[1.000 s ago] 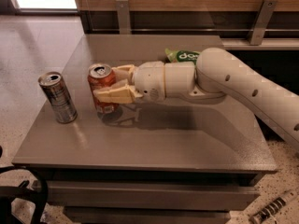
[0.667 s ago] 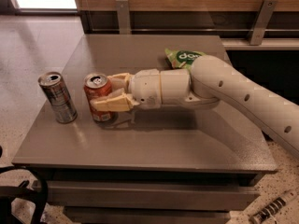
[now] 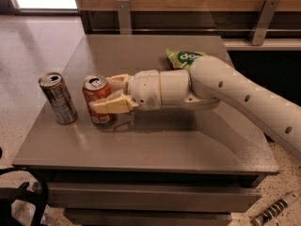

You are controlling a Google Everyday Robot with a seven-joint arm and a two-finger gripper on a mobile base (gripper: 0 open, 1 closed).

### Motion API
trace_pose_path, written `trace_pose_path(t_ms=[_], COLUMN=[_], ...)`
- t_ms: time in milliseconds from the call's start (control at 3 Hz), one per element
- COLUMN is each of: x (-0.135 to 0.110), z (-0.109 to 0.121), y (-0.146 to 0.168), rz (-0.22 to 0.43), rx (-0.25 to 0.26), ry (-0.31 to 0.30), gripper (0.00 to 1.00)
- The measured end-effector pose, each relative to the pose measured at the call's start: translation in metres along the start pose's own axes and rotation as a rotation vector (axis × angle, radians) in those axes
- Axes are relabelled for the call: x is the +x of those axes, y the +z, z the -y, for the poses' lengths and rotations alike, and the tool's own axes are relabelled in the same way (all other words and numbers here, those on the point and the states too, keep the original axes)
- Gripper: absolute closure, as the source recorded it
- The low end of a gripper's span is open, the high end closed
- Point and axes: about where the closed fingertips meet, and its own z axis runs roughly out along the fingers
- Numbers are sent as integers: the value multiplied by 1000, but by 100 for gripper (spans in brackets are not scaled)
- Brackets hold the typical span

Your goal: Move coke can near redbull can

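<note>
My gripper (image 3: 103, 94), now opening around the coke can (image 3: 95, 91), has carried it left across the worktop (image 3: 160, 147). It is now just right of the redbull can (image 3: 59, 99), so I judge only the release remains to be finished. My near finger hides part of the coke can's middle, and my arm covers part of a green bag (image 3: 182, 57).

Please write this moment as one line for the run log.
gripper: opening around orange-red coke can | slim grey-silver redbull can: standing beside it, not touching | green snack bag: partly behind white arm
</note>
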Motion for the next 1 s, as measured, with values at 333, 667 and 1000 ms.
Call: trace_pose_path(t_ms=[333, 667, 1000], x=[-1, -2, -2], z=[-1, -2, -3], y=[2, 4, 5], rz=[0, 0, 0], rx=[-4, -8, -11], ry=[-1, -3, -3], gripper=[29, 5, 0])
